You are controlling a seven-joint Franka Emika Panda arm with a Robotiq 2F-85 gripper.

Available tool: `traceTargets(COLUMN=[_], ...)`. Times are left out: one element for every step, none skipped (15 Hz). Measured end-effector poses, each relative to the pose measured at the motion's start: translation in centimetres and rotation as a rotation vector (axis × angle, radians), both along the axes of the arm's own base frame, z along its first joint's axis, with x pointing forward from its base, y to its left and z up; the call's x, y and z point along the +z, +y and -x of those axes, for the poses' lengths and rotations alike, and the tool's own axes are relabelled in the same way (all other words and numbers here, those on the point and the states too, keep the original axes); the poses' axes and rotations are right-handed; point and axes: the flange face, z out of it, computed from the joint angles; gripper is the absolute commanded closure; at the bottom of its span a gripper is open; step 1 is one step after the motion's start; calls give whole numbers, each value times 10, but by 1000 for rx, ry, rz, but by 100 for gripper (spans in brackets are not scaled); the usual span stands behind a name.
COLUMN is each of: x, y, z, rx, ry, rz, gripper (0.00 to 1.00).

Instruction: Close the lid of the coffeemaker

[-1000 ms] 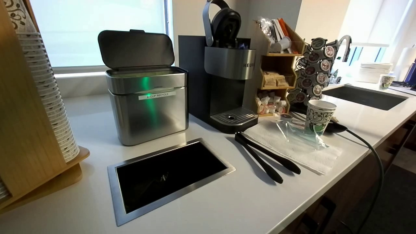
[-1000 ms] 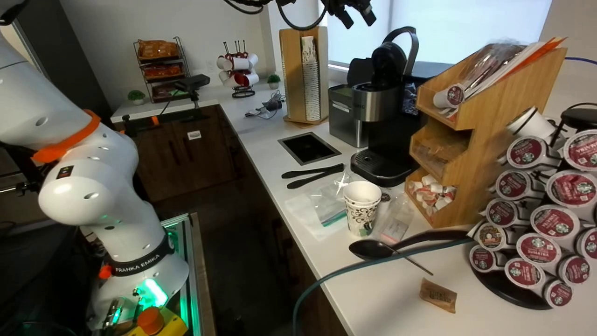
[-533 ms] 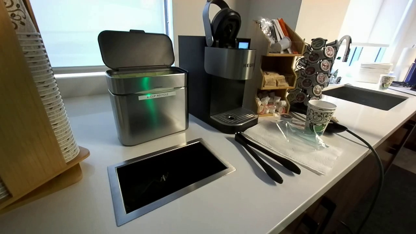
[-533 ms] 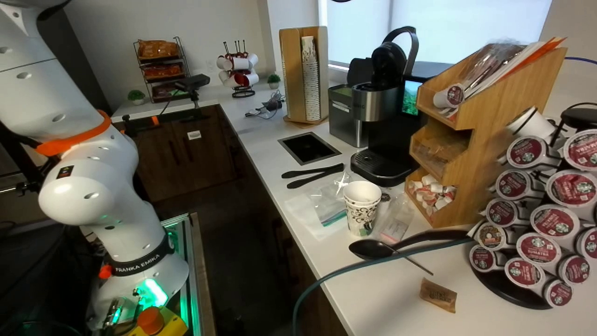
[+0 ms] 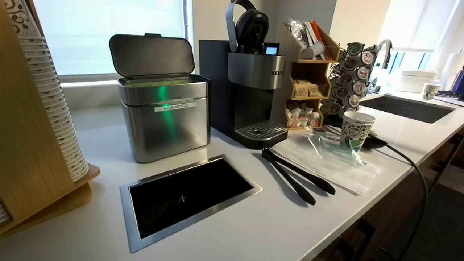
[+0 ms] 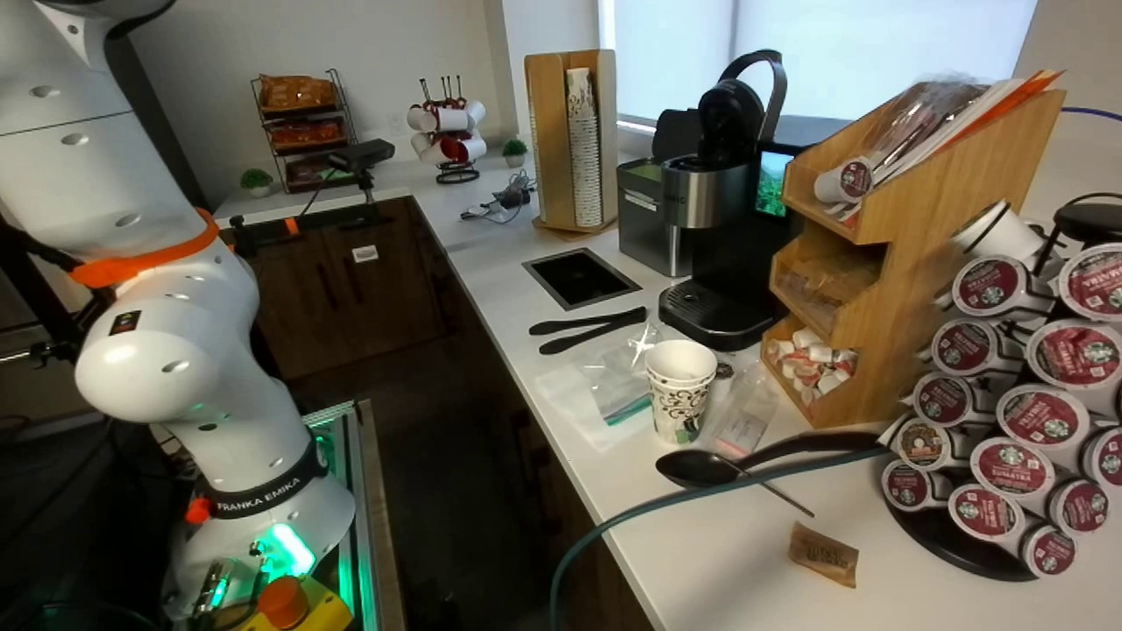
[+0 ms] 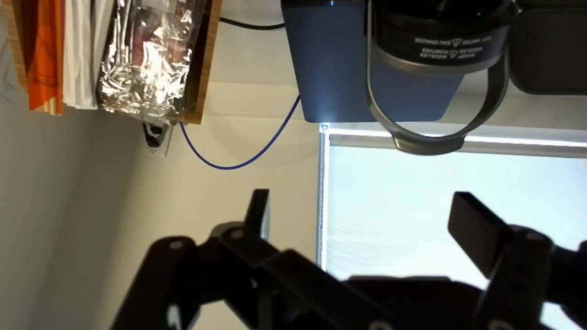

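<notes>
The lid (image 5: 252,27) stands raised at 12 o'clock on the coffeemaker (image 5: 255,70) in both exterior views, its arched handle (image 5: 231,30) rearing up beside it, so closing it is not yet done. In the wrist view, which stands upside down, the lid shows near the upper edge at about 1 o'clock from the fingers (image 7: 477,229), and the handle loops down from it toward them. The fingers are spread wide, with only wall (image 7: 293,206) and window (image 7: 390,201) showing between their tips; they appear apart from the handle. The step in hand looks to be the approach. The next move likely calls for steering toward 1 o'clock as the wrist view stands, which is lower in the room, until a finger meets the handle or the back of the lid, then swinging it forward and down; a push should do without any pinch. The arm (image 6: 180,342) is at 9 o'clock from the coffeemaker in an exterior view and leaves it at the top, so neither exterior view shows the fingers. In an exterior view, the steel bin (image 5: 170,127) sits beside the coffeemaker at 9 o'clock; its own raised flap (image 5: 154,56) is not the target. On the bench (image 5: 261,228), tongs (image 5: 317,180) lie at 5 o'clock and nested cups (image 5: 357,130) stand at 4.
</notes>
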Motion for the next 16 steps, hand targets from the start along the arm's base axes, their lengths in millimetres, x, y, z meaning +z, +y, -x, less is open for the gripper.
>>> traceTargets(x=[1, 2, 2, 2, -1, -4, -10, -15, -20, -24, -27, -26, -23, -21, -22, -25], y=[5, 10, 15, 18, 19, 19, 18, 18, 19, 19, 19, 19, 19, 19, 19, 19], z=[-6, -16, -28, -41, -55, -67, -80, -91, -101, -108, -110, -109, -108, -107, -107, -109], rx=[9, 19, 28, 33, 35, 35, 33, 32, 31, 31, 31, 31, 31, 31, 28, 28], ry=[-3, -9, -16, -21, -24, -17, -2, 15, 33, 35, 37, 35, 31, 28, 30, 38], rz=[-8, -12, -15, -17, -18, -19, -19, -20, -21, -22, -22, -22, -22, -22, -17, -16], gripper=[0, 0, 0, 0, 0, 0, 0, 0, 0, 0, 0, 0, 0, 0, 0, 0])
